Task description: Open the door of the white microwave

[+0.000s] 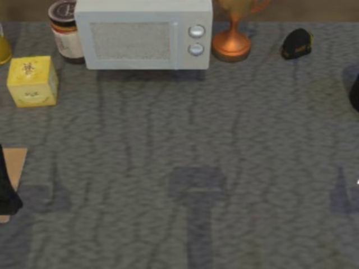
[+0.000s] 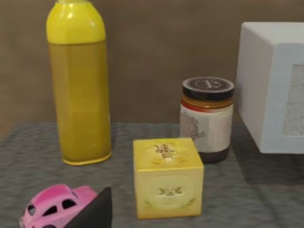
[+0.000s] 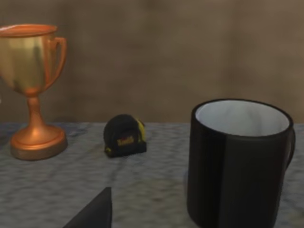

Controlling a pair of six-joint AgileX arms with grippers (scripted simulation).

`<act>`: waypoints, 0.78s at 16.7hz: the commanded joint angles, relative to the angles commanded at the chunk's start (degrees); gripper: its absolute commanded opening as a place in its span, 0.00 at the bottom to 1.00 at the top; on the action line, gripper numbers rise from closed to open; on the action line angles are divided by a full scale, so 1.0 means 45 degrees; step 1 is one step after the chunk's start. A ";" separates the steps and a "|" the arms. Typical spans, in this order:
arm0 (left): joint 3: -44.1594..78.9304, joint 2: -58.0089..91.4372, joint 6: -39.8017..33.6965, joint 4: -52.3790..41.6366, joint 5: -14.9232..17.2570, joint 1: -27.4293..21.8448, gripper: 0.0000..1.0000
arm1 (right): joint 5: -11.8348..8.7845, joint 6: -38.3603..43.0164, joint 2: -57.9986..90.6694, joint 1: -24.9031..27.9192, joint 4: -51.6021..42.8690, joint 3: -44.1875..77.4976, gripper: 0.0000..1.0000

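**Tabletop stock: microwave shut at far edge, both arms at the sides**

Near edge: left arm (image 1: 8, 196) at the table's (image 1: 185, 168) left margin, over a tan card (image 1: 15, 162); its fingers are not shown clearly, so spread or closed cannot be told. Right arm at the right margin, only a dark sliver (image 1: 354, 92) showing; finger state likewise cannot be told. A dark wedge of each gripper intrudes at the lower edge of its own wrist view.

Left side, nearest the left wrist camera: pink toy car (image 2: 57, 204); yellow box (image 1: 32, 81), upright, well left of the microwave; beyond it a tall yellow bottle (image 2: 80, 85) and a dark-lidded jar (image 1: 65, 31), the jar just beside the microwave's left wall.

Right side: black mug (image 3: 237, 161), white inside, close to the right wrist camera; farther off a black-and-yellow tape measure (image 1: 296, 43) and a copper trophy (image 1: 233, 33), the trophy just right of the microwave.

Far edge, centre-left: white microwave (image 1: 145, 7), front facing the arms. Door (image 1: 132, 42) with grey mesh window flush against the body, closed. Two round knobs (image 1: 196, 40) stacked at the door's right. No gripper near it
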 joint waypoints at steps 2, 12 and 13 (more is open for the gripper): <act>0.0000 0.0000 0.0000 0.0000 0.0000 0.0000 1.00 | 0.0000 0.0000 0.0000 0.0000 0.0000 0.0000 1.00; 0.5313 0.5226 -0.0735 -0.3662 -0.0198 -0.1397 1.00 | 0.0000 0.0000 0.0000 0.0000 0.0000 0.0000 1.00; 0.6269 0.6204 -0.0878 -0.4338 -0.0269 -0.1629 1.00 | 0.0000 0.0000 0.0000 0.0000 0.0000 0.0000 1.00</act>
